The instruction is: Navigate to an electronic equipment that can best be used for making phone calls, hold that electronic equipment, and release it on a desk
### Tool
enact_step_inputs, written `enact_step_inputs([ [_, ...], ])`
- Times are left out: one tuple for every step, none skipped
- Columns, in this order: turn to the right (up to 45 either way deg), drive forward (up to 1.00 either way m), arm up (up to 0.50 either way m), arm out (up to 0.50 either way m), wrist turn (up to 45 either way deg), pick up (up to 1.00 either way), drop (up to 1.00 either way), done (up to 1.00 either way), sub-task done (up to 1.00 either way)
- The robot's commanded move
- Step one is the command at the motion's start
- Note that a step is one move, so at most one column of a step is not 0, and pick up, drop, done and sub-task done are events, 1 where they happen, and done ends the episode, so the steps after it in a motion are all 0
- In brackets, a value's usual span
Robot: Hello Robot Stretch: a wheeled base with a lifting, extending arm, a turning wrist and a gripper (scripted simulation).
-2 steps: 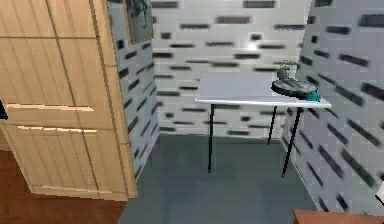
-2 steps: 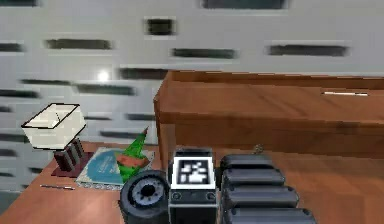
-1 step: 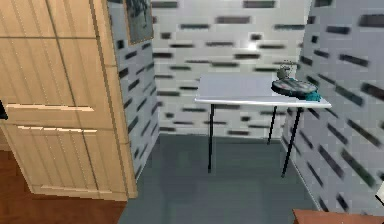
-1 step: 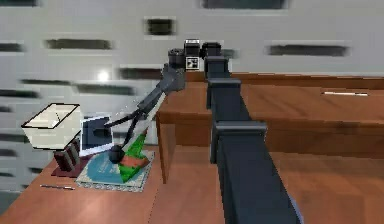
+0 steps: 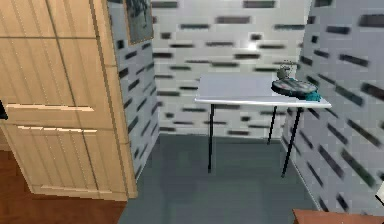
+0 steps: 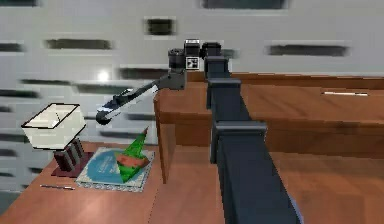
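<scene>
Where the arm ends: the pincer (image 6: 105,110) points toward the arm side view's left, above the wooden desk (image 6: 45,190), with its thin fingers sloping down toward that desk.
Pincer's hold: I cannot tell whether it holds anything. Things stand on the wooden desk just below its tip.
Phone: I cannot tell where it is. No shape on or above the wooden desk is clear enough to carry that name.
Arm pose: the arm (image 6: 235,140) is a dark square bar that rises from the bottom edge, beside the wooden desk. It runs out to two white marker squares (image 6: 190,57), and the pincer's dark body branches off from them back over the desk.
On the wooden desk, arm side view: a lamp (image 6: 52,125) with a white boxy shade. Just beside it are a flat square board with a round blue patch (image 6: 100,172) and a green pointed thing (image 6: 132,155).
Beside the wooden desk: a higher brown wooden surface (image 6: 300,120) lies toward the arm side view's right. A grey brick-patterned wall (image 6: 300,30) stands beyond both.
Forward view alone: a white desk (image 5: 235,98) on dark legs stands in a brick-walled recess. It carries a round grey thing (image 5: 290,82) and a teal thing (image 5: 315,97) at its far right end. A tall wooden cabinet (image 5: 55,100) stands at the left, and a brown corner (image 5: 340,215) at the bottom right may belong to the wooden desk.
</scene>
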Motion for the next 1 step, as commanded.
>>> enact_step_inputs([
  [0.0,0.00,0.00,0.00,45.0,0.00,0.00,0.00,0.00],
])
